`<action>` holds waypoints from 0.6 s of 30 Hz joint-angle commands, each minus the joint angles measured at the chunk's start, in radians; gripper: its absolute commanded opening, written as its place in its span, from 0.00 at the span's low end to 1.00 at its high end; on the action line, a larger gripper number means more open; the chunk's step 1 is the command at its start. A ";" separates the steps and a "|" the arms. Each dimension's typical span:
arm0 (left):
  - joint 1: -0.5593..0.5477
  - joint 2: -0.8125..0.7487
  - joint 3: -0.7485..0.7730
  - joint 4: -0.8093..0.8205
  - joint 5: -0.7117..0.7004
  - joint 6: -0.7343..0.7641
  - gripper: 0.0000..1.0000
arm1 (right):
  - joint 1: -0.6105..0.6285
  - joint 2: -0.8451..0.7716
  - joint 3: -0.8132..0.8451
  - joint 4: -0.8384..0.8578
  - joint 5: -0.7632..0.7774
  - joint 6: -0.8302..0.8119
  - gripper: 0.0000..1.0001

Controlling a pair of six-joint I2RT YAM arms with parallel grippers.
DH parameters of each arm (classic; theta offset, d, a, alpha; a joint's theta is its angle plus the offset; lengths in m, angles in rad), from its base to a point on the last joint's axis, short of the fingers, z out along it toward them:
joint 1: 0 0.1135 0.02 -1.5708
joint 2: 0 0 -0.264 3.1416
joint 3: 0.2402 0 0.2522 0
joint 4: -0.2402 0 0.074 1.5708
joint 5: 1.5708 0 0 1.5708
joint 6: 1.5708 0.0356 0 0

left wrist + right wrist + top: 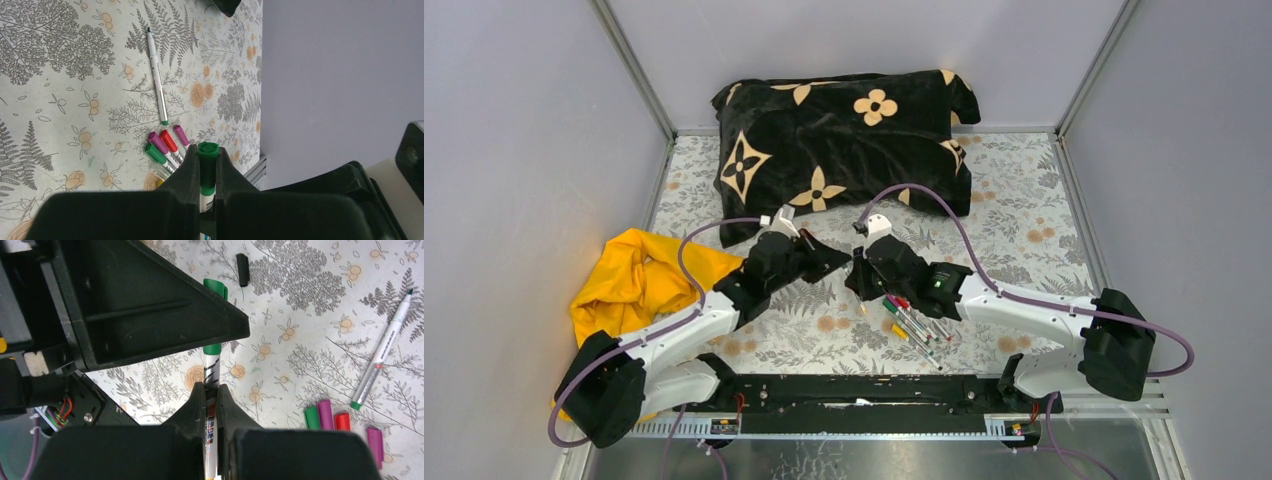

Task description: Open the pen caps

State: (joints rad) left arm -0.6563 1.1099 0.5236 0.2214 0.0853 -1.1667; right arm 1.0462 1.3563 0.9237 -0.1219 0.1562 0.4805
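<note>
1. The left gripper (pixel 208 154) is closed narrowly on a green cap (pixel 207 169), which is pinched between its two fingers with the cap end pointing outward.
2. The right gripper (pixel 211 390) is clamped tightly on the whitish barrel (pixel 212 371) of the same pen, just below the cap.
3. The pen is held between the two grippers above the middle of the table (pixel 1024 210). The cap is seen sitting on the barrel, not separated from it.
4. A group of capped pens (pixel 914 322) is laid on the flowered table surface just beside the right gripper. Green, red and magenta caps are seen side by side.
5. One uncapped pen (pixel 157 80) is laid alone, near the group but not touching it.
6. A small black piece (pixel 242 269) is seen farther away. It cannot be told whether it is a cap.
7. A black pillow (pixel 844 140) with a flower pattern is placed at the far edge, and a yellow cloth (pixel 639 280) is bunched beside the left arm.
</note>
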 commanded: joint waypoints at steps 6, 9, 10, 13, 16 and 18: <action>0.252 0.044 0.037 0.061 0.092 0.117 0.00 | 0.009 -0.103 -0.138 -0.064 -0.054 0.036 0.00; 0.286 0.067 0.038 0.075 0.117 0.122 0.00 | 0.010 -0.116 -0.152 -0.067 -0.055 0.038 0.00; 0.294 0.072 0.038 0.076 0.121 0.122 0.00 | 0.009 -0.120 -0.155 -0.067 -0.054 0.039 0.00; 0.299 0.087 0.043 0.070 0.130 0.134 0.00 | 0.009 -0.132 -0.152 -0.076 -0.028 0.037 0.00; 0.299 0.086 0.046 -0.008 0.071 0.153 0.00 | 0.008 -0.139 -0.127 -0.111 0.039 0.024 0.00; 0.299 0.080 0.036 -0.055 0.023 0.172 0.00 | 0.008 -0.133 -0.093 -0.158 0.106 0.013 0.00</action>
State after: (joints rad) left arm -0.3637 1.1976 0.5419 0.2256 0.1871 -1.0519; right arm 1.0531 1.2499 0.7597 -0.2184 0.1417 0.5102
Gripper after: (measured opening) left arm 0.078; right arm 0.056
